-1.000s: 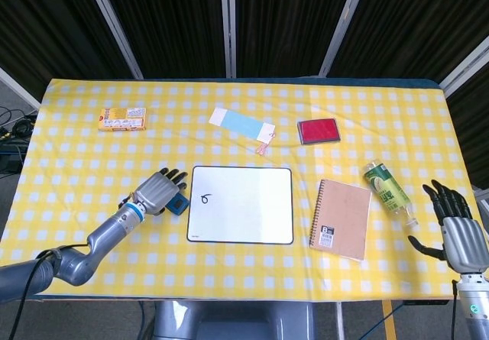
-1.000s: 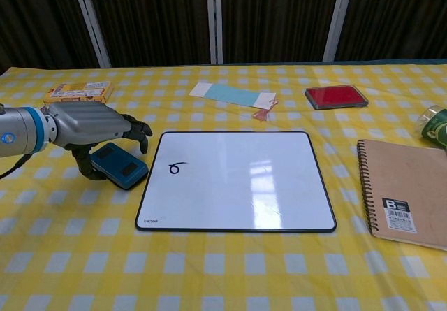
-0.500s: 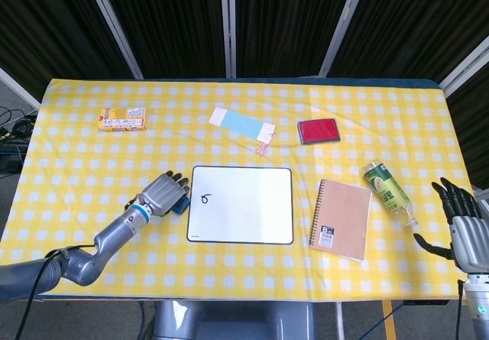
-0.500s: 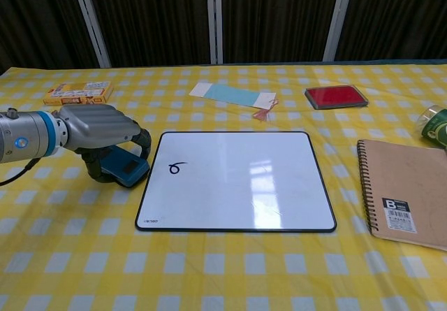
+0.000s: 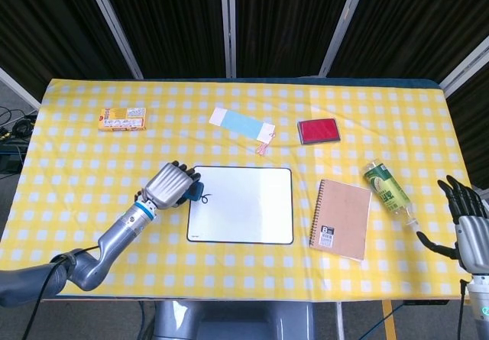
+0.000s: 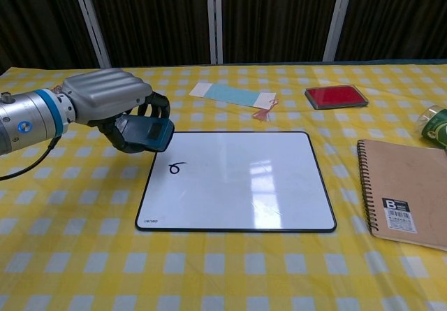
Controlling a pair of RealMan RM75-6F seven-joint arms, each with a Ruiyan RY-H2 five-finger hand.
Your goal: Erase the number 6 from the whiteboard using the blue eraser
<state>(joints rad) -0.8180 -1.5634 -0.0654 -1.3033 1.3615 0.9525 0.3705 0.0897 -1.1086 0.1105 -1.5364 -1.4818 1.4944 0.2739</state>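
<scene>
The whiteboard lies flat at the table's middle, with a black 6 written near its left edge. My left hand grips the blue eraser and holds it lifted above the board's upper left corner, just beyond the 6. In the head view the hand and eraser cover part of the 6. My right hand hangs off the table's right edge, fingers spread and holding nothing.
A brown spiral notebook lies right of the board, a green bottle beyond it. A red pad, a light blue card and a yellow box sit further back.
My left hand closed on the blue eraser beside the board, lifted it off the cloth and carried it right, over the board's upper left corner. The right hand drew back slightly.
</scene>
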